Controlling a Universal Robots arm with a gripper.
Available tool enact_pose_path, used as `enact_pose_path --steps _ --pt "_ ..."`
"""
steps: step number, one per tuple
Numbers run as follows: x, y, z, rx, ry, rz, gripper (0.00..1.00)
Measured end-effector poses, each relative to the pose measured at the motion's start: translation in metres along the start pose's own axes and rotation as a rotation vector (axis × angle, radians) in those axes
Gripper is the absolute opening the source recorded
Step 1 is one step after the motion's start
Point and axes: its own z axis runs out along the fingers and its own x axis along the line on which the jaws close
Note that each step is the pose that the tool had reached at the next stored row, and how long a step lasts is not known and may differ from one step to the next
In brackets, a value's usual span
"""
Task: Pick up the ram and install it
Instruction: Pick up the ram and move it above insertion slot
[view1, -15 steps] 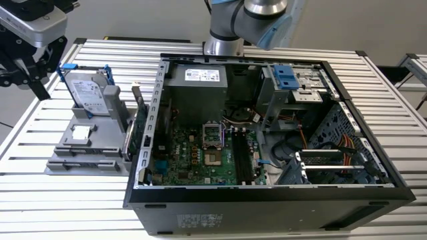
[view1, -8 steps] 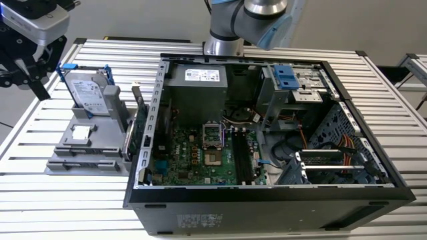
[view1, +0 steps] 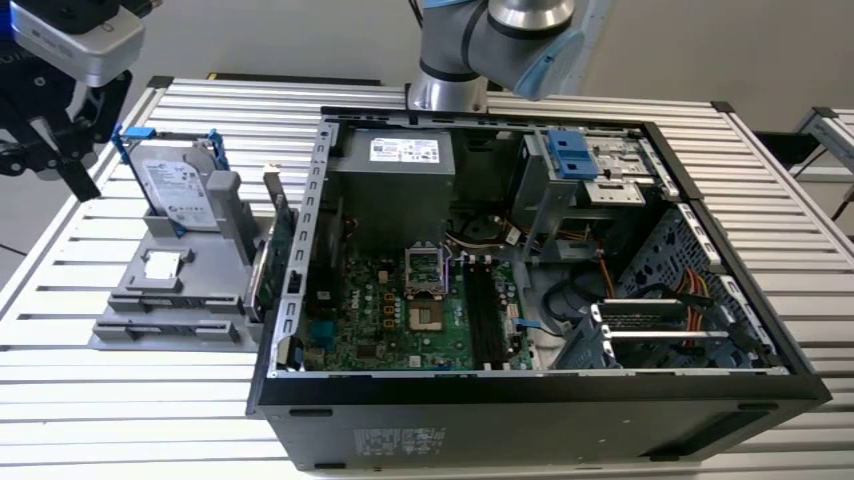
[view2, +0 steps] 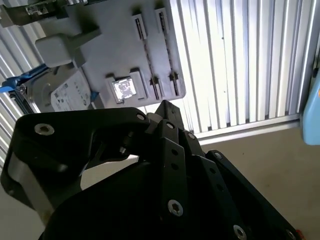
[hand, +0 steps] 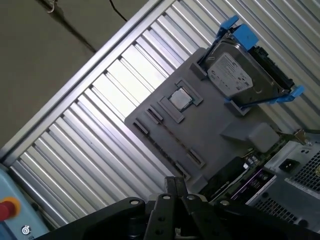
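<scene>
My black gripper (view1: 54, 172) hangs high over the table's far corner at the exterior view's left, above and behind the grey parts holder (view1: 127, 300). Its fingers look closed, with nothing between them. In both wrist views its tips (view2: 165, 107) (hand: 173, 183) sit well above the holder (view2: 105, 55) (hand: 210, 125). A thin dark strip (hand: 169, 144) (view2: 148, 56) stands on edge between the holder's slot brackets; it appears to be the ram. The open computer case (view1: 534, 385) lies to the exterior view's right, and the long black memory slots (view1: 483, 312) on its motherboard are exposed.
The holder also carries a silver hard drive with blue clips (view1: 180, 185) (hand: 240, 75) and a small square chip (view1: 162, 264) (hand: 180, 99). An upright green card (view1: 278, 250) stands between holder and case. The arm's base (view1: 447, 90) is behind the case. A red button (hand: 6, 210) lies off the table.
</scene>
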Motion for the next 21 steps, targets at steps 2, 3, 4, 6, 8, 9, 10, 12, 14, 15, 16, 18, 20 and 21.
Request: enact_pose_path --steps 2,3,4,6,8,9,10,12,14,15,16,18,20,21 --pt "0.0 0.0 0.0 0.0 0.0007 -0.014 0.0" --pt "0.0 0.0 0.0 0.0001 0.001 -0.022 0.0" --pt "0.0 0.0 0.0 0.0001 0.0014 -0.03 0.0" --pt "0.0 0.0 0.0 0.0001 0.002 -0.043 0.0" --pt "0.0 0.0 0.0 0.0002 0.0027 -0.058 0.0" --pt "0.0 0.0 0.0 0.0003 0.0028 -0.064 0.0" --pt "0.0 0.0001 0.0 0.0006 0.0028 -0.073 0.0" --pt "0.0 0.0001 0.0 0.0017 0.0026 -0.09 0.0" --pt "0.0 0.0 0.0001 0.0029 0.0021 -0.107 0.0" --pt "0.0 0.0 0.0 0.0037 0.0019 -0.115 0.0" --pt "0.0 0.0 0.0 0.0046 0.0016 -0.123 0.0" --pt "-0.0001 0.0 0.0 0.0063 0.0009 -0.141 0.0" --pt "0.0 0.0 0.0 0.008 0.0001 -0.159 0.0" --pt "0.0 0.0 0.0 0.0091 -0.0005 -0.17 0.0"
